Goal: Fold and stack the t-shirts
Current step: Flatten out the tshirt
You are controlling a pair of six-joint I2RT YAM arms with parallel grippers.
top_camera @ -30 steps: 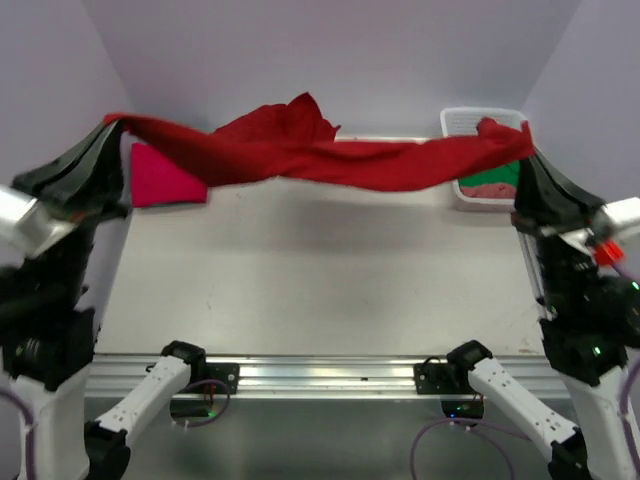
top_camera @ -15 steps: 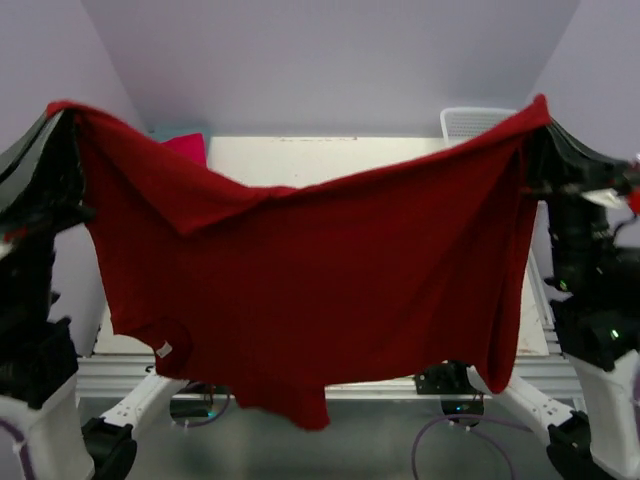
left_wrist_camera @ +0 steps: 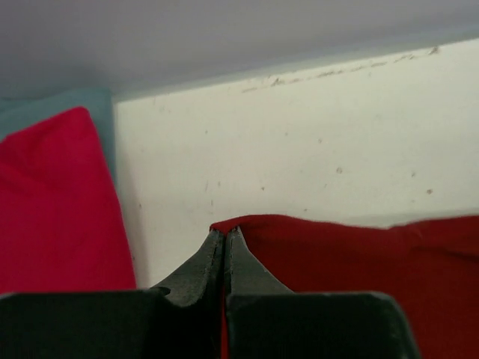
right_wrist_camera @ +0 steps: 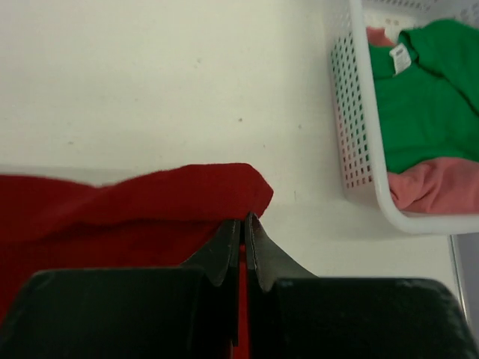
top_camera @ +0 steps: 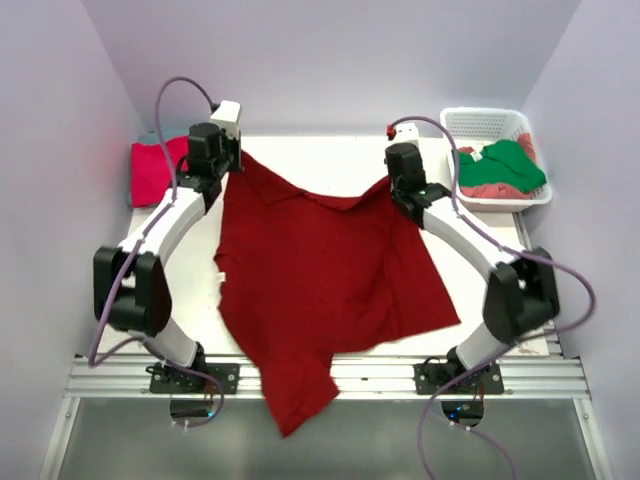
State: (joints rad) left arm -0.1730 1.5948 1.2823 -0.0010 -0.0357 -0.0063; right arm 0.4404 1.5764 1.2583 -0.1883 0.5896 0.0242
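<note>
mike: Red shirt was lowered out of the air and is now spread on the table. Both arms swung down to the far side.

jo: yep, left gripper and right gripper are each clamped on a far corner. Long axis runs far to near, and one flap droops over the near edge. There's bare table to its right, up to the basket. Pink shirt sits just left of the left gripper.

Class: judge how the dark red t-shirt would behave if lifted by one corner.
Probably floppy: the dark red t-shirt lies creased, one end drooping over the table edge. Likely light: left hand and right hand pinch mere corners.
</note>
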